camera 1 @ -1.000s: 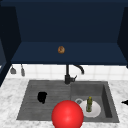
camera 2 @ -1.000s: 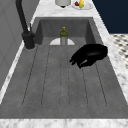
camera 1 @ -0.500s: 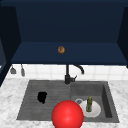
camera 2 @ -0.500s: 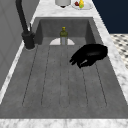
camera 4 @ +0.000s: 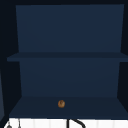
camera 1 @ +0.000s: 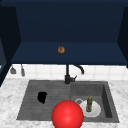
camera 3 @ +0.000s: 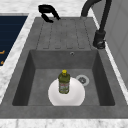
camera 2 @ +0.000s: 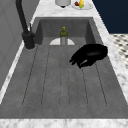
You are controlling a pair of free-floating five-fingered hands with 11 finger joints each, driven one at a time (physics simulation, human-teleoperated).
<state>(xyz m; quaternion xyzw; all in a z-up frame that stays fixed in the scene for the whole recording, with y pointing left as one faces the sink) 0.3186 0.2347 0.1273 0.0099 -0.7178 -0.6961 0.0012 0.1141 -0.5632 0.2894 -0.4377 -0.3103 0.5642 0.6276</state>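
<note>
Nothing has moved since the earlier frames: the left hand point(camera 1: 42, 97) hangs over the ribbed drainboard point(camera 2: 62, 82) exactly where it was, and the bottle and plate sit as before. That hand hovers above the drainboard near its front edge, fingers loosely curled and pointing down, clasping nothing; from the left side view point(camera 2: 88, 55) it floats clear of the surface, and the right side view point(camera 3: 48, 12) shows it at the far end of the sink. A red ball point(camera 1: 67, 115) sits low in the front view, at the sink's front edge, hiding part of the basin. Within the basin point(camera 3: 35, 75), on the sink's right half, a white plate point(camera 3: 75, 96) lies flat on the bottom, and a green bottle point(camera 3: 64, 82) with a yellow cap stands upright on it, so the plate serves as its base. A drain point(camera 3: 82, 79) lies just beside the plate, toward the back wall. A black faucet point(camera 1: 68, 75) rises from the sink's back edge between drainboard and basin. On the cabinet's lower shelf point(camera 4: 37, 106) above rests a small brown round thing point(camera 4: 61, 103), near the middle, alone. Two utensils point(camera 1: 17, 70) hang against the tiled wall at the left. At the counter's far end a dish of fruit point(camera 2: 81, 4) stands.
</note>
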